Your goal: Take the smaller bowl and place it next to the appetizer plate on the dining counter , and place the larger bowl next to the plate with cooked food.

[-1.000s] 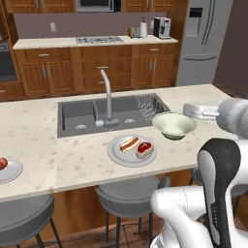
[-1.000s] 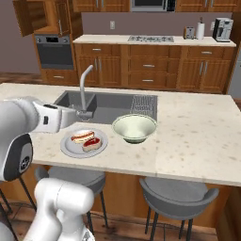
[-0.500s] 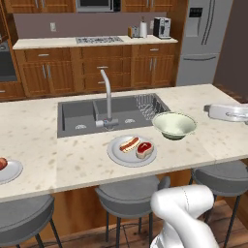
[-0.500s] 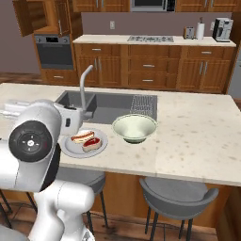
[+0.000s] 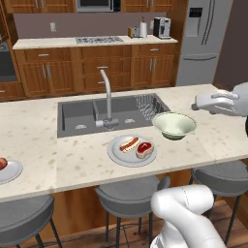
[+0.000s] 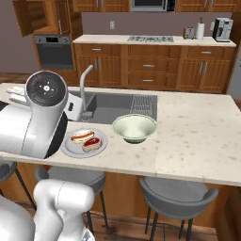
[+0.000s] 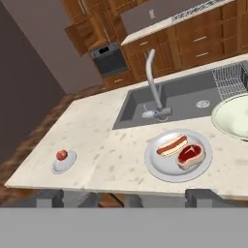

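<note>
**Larger bowl placed, smaller bowl yet to come**

The larger bowl (image 5: pixel 174 125) — pale cream-green, flared at the rim — stands upright on the dining counter (image 5: pixel 38 140), just beside the plate with cooked food (image 5: pixel 131 149) and a little towards the sink's drying rack. The two are near but not touching; a strip of speckled stone shows between them. By the look of it, that half of the task is done.

The other half is not. The appetizer plate (image 7: pixel 64 160), with its single small red fruit, sits well apart at the far end of the counter on the other side of the sink (image 6: pixel 111 106), with bare stone around it. Judging from this, the red bowl has yet to be fetched and set down there.

The gripper (image 7: pixel 126 198) hangs above the counter's front edge, its camera looking down over both plates. Its two dark fingertips (image 7: pixel 47 197) stand wide apart with nothing between them — it is spread and empty-handed, free for the next pick-up.
</note>
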Available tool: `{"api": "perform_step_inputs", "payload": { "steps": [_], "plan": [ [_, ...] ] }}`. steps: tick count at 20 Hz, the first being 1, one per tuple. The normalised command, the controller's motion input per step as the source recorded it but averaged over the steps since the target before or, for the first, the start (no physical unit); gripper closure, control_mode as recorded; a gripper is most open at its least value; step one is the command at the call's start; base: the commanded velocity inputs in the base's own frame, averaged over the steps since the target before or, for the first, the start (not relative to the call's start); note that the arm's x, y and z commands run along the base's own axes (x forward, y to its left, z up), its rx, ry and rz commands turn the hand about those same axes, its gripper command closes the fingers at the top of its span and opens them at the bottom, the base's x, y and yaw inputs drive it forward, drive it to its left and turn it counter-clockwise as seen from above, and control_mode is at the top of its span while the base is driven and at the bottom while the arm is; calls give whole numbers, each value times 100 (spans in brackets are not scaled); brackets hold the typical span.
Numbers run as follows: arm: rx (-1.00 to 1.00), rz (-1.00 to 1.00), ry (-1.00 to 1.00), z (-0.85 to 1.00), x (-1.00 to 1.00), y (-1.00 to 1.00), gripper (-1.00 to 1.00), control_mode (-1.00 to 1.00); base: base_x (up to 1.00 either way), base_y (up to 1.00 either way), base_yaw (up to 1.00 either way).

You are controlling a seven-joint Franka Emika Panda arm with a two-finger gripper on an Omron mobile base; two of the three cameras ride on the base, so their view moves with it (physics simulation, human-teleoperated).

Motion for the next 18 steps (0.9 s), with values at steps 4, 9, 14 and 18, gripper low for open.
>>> {"api": "perform_step_inputs", "payload": {
  "steps": [4, 9, 14, 18],
  "plan": [
    [-6, -1, 13, -22, -15, 5, -100, -100, 0, 0, 0],
    [-2, 0, 6, -34, -24, 7, -100, -100, 0, 0, 0],
    [0, 0, 0, 0, 0, 0, -100, 100, -48, 29, 0],
    [0, 0, 0, 0, 0, 0, -100, 100, -89, 53, 0]
  ]
}}
